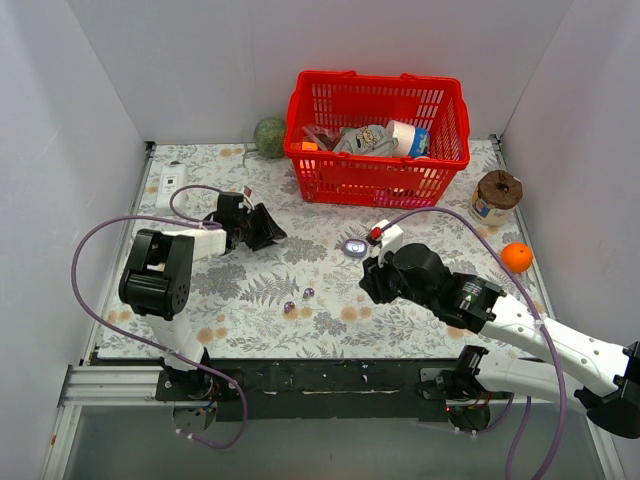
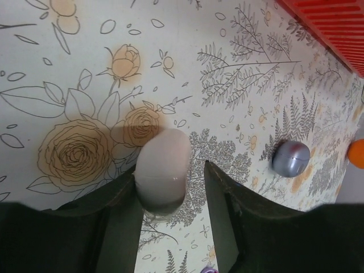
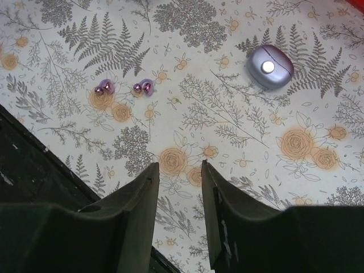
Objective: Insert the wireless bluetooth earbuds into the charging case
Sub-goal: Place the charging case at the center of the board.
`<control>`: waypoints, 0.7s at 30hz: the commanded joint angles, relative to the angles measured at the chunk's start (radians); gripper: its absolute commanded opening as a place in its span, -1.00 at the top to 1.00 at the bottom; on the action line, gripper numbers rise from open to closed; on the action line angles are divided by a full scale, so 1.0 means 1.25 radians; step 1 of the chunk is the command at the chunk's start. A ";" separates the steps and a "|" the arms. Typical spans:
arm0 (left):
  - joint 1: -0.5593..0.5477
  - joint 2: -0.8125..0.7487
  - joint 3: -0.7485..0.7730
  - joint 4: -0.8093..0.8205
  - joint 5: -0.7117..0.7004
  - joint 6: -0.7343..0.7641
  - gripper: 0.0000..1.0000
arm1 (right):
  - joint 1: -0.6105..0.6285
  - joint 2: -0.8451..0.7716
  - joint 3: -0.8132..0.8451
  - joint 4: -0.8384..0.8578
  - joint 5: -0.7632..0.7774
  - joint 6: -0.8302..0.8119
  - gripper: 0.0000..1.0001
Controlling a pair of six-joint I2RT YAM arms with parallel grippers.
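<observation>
Biggest worry is over on the left. The left gripper has its black fingers spread either side of a smooth, matte white oval pebble. The pebble sits against one finger with a gap showing at the other, so I'd call it straddled, not pinched. It's roughly the same shape as the case, and treating it as the case would derail everything.

Moving right, the two tiny, rounded, glossy purplish wireless bluetooth earbuds lie close together on the flat floral-print tablecloth, well apart from the case. They're bead-like and slick, so my guess is those wide fingers could flick one away or set it rolling instead of gripping it.

Next is the small lavender oval plastic charging case, sitting on the cloth further back and to the right of the buds. It looks closed, pale shiny top up with a bright glint on it. With the lid down there are no sockets to aim for. A smooth pebble shape like that will probably skate across the cloth when the hinge gets pried, unless the other arm steadies it.

Then the right gripper hangs over the cloth near the case without touching it. Its hard black fingers are slightly parted with nothing between them.
</observation>
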 commanded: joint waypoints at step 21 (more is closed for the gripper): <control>-0.012 -0.403 -0.016 -0.337 -0.331 0.001 -0.96 | -0.005 -0.020 -0.014 0.017 0.219 0.022 -0.28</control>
